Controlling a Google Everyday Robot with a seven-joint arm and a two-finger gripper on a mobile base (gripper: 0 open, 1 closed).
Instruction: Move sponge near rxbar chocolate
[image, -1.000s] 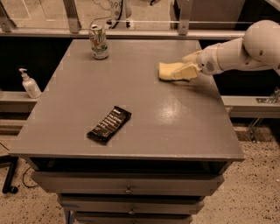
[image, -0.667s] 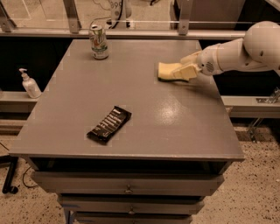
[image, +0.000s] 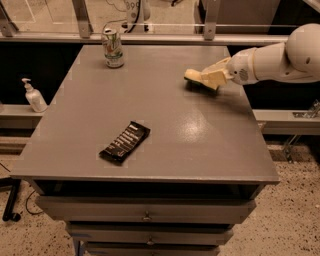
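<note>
Sponge (image: 193, 76) partly hidden, clamped in pincer (image: 209, 78) (table (image: 165, 115) far-right).

sponge (image: 196, 76): one, upper right of the frame (pale yellow, dark green underneath)
rxbar chocolate (image: 125, 143): one, left of centre
drink can (image: 113, 47): one, upper left
pump bottle (image: 35, 96): one, left edge
gripper (image: 212, 77): one, upper right, clasped on the sponge's right end
table (image: 165, 125): one, centre
drawer handles (image: 146, 216): two, bottom centre
</note>
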